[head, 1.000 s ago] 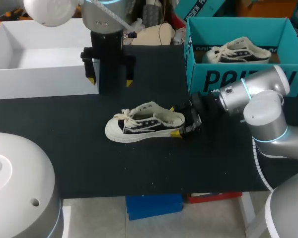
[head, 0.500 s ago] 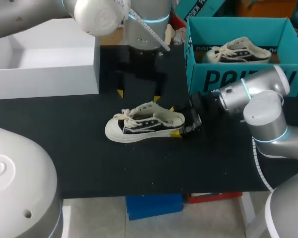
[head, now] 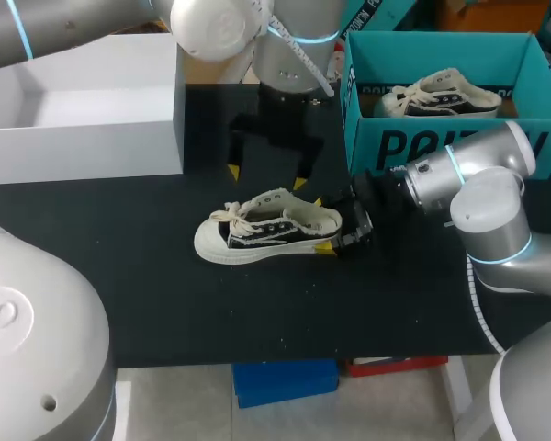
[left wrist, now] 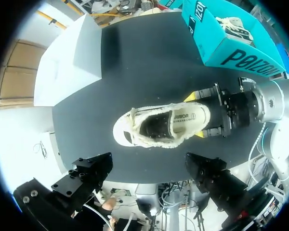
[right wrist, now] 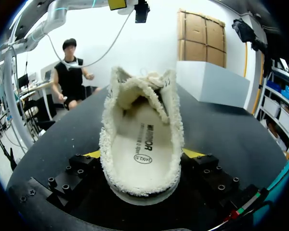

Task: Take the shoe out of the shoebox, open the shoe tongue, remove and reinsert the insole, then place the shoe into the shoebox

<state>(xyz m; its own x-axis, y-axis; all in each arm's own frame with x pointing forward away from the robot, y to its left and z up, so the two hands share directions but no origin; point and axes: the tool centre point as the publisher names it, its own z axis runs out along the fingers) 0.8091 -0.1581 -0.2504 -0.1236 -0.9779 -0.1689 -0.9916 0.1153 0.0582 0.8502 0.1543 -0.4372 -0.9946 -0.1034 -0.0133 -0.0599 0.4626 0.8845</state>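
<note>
2 shoes, 2 boxes, 2 grippers. Shoe no. 1, a black-and-cream low canvas sneaker w/ frayed collar (head: 266, 230), stands on its sole on the black table (head: 165, 303), toe toward the robot's left, outside the teal cardboard shoebox (head: 413, 147). The right gripper (head: 323, 223) pinches its heel from both sides, yellow tips at the sole edge. A cream insole (right wrist: 142, 144) lies flat inside. The left gripper (head: 267, 176) hangs just behind the sneaker, fingers spread wide, holding nothing. Shoe no. 2, a matching sneaker (head: 441, 95), lies in the teal shoebox. The white open-top box (head: 83, 138) sits at far left.
</note>
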